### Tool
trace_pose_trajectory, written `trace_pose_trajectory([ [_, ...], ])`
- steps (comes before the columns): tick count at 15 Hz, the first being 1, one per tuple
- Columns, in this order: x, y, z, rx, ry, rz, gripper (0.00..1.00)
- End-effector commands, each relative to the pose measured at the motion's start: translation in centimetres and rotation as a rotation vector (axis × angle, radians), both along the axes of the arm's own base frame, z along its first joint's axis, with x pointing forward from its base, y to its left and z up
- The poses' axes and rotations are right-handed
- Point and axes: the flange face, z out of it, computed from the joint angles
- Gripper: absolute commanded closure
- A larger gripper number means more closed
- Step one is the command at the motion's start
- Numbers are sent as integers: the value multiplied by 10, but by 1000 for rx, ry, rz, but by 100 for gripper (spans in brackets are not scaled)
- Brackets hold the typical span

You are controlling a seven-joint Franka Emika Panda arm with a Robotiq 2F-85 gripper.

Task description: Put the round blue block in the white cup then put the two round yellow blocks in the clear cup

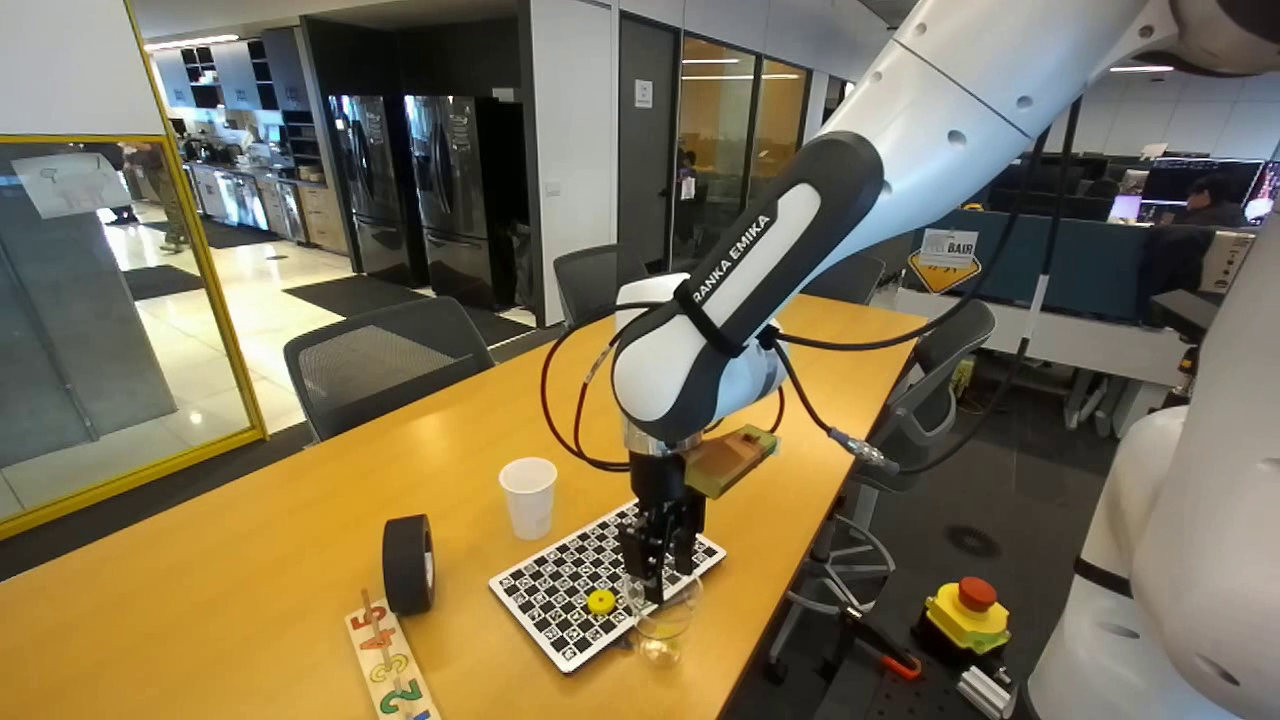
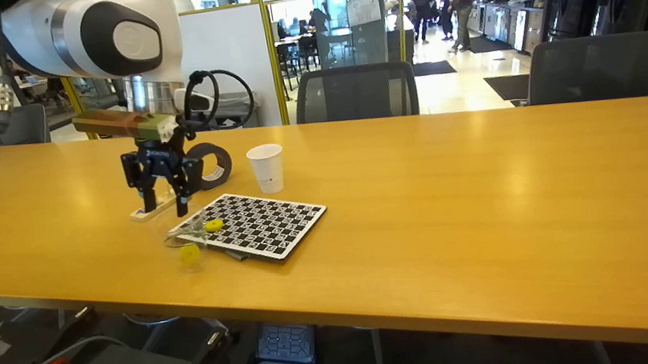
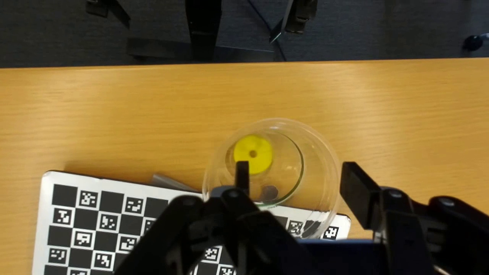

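The white cup (image 1: 528, 500) stands upright on the table behind the checkered board; it also shows in an exterior view (image 2: 267, 170). Its inside is hidden. The clear cup (image 3: 319, 152) stands at the board's near edge, and it shows in an exterior view (image 1: 685, 610). One round yellow block (image 3: 256, 147) lies in its bottom. A second round yellow block (image 1: 601, 602) lies on the board, also seen in an exterior view (image 2: 213, 225). The round blue block is hidden or out of view. My gripper (image 3: 294, 183) is open and empty above the clear cup; it shows in both exterior views (image 1: 668, 580) (image 2: 166, 207).
The checkered board (image 2: 269, 222) lies flat on the table. A black tape roll (image 1: 405, 565) stands on edge near a wooden number strip (image 1: 392, 668). The table's edge (image 3: 114, 67) runs close beside the clear cup. Chairs (image 2: 356, 94) stand around the table.
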Motion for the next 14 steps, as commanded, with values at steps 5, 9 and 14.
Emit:
trace_pose_trajectory([
  [5, 20, 6, 29, -7, -162, -3, 0],
  [9, 35, 13, 29, -28, -268, 12, 0],
  [14, 43, 19, 8, -87, -332, 7, 0],
])
